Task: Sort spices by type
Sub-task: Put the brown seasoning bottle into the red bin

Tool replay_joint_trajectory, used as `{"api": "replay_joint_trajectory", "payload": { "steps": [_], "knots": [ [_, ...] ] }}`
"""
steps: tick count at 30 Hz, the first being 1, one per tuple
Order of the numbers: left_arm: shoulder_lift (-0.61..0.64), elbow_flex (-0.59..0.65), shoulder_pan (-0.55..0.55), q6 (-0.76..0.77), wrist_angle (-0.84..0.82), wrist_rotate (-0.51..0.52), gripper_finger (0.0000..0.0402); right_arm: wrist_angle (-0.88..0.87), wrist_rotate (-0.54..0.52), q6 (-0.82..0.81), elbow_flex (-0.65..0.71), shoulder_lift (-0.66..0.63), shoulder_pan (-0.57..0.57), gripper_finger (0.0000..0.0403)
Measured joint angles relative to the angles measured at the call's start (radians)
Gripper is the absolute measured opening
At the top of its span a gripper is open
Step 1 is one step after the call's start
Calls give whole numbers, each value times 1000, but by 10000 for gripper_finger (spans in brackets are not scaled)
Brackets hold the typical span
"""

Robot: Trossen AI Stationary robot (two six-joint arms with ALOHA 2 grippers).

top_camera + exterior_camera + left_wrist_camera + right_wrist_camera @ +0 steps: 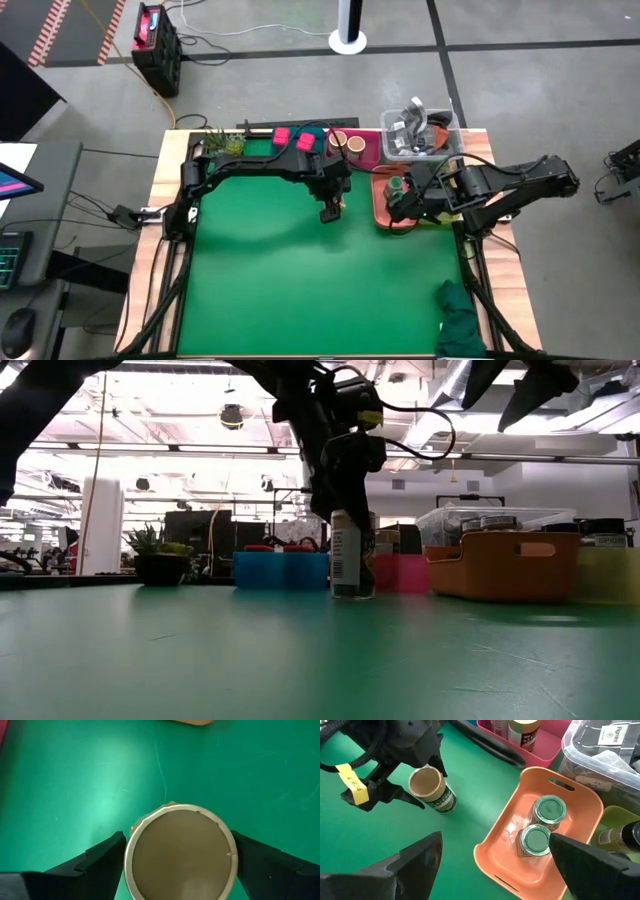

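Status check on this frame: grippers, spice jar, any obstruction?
Left gripper open astride tan-topped jar, upright on green mat. Right gripper open above orange bin with two green-topped jars. Nothing obstructing.

The tan-topped jar (pixel 181 852) is cut off by the left wrist picture's edge, the left end effector (pixel 345 520) hides its top in the low view, its label print is too small to read, and the blue bin (pixel 281 570) hides most of the pink tins (pixel 294 138).
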State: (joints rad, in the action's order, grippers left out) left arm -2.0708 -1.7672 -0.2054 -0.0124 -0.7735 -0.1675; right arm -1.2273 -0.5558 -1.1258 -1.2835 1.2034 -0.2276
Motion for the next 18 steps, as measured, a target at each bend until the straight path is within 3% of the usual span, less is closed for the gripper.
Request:
{"api": "replay_joint_trajectory", "payload": {
  "steps": [18],
  "knots": [
    [11,-64,2,-26,-51,42,330,8,-15,35,0,0,-1,390]
  ]
}}
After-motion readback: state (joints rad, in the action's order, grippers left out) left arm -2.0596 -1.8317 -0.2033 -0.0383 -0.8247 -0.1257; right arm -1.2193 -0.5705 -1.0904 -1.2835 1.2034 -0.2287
